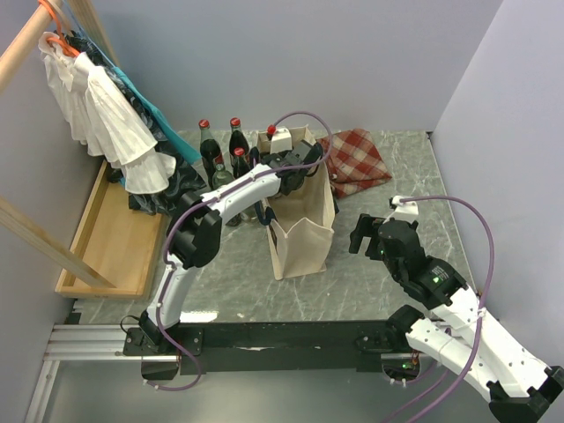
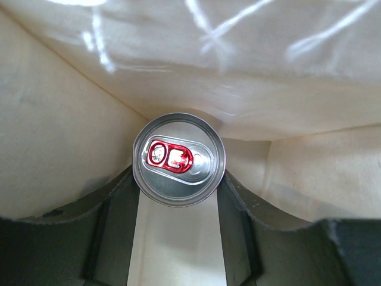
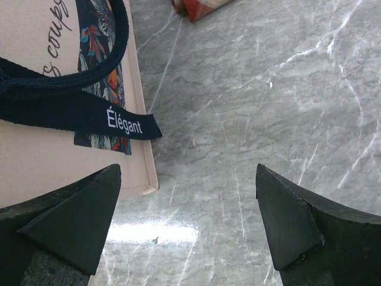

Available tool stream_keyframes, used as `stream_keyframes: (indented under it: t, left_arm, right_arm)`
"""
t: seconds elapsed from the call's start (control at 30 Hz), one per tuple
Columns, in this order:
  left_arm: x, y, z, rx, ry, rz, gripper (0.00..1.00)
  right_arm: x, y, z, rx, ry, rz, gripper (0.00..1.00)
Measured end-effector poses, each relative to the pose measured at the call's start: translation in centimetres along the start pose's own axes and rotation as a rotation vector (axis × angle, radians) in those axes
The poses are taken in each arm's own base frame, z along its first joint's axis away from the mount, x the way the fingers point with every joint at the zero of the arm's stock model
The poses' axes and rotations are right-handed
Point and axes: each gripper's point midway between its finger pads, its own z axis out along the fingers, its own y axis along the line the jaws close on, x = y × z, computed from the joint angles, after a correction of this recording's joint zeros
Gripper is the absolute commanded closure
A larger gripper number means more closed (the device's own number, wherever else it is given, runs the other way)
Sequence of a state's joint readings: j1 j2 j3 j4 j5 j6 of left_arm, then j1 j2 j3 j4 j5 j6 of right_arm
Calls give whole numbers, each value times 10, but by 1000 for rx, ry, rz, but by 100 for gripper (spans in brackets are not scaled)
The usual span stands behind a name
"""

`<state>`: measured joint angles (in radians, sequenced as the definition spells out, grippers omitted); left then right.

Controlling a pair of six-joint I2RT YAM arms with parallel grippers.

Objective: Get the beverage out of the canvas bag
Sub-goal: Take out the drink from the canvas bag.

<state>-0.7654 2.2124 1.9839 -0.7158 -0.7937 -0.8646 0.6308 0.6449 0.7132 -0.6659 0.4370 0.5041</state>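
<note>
Bright, even light from above fills the overhead view. Shadows are soft, and a pale sheen lies on the marble table near 6 o'clock. Inside the canvas bag the light is warmer and dimmer. White streaks glare on the cloth at 12 o'clock, the beverage can lid is sharp and glinting, and the left gripper's fingers are dark and soft at 5 and 7 o'clock. In the right wrist view the right gripper's fingers are near-black at 4 and 8 o'clock, and a white glare patch sits on the marble at 7 o'clock.
</note>
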Motion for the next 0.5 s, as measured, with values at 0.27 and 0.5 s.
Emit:
stream_keyframes:
  t: [0.27,0.5]
  left_arm:
    - [-6,-5,-9,50,17,72,99]
    - [-23,-7,-22,84,-5,71,99]
  right_arm:
    - [2,0,2,6,9,-5,0]
    - [1,-1,2,12,7,-6,0]
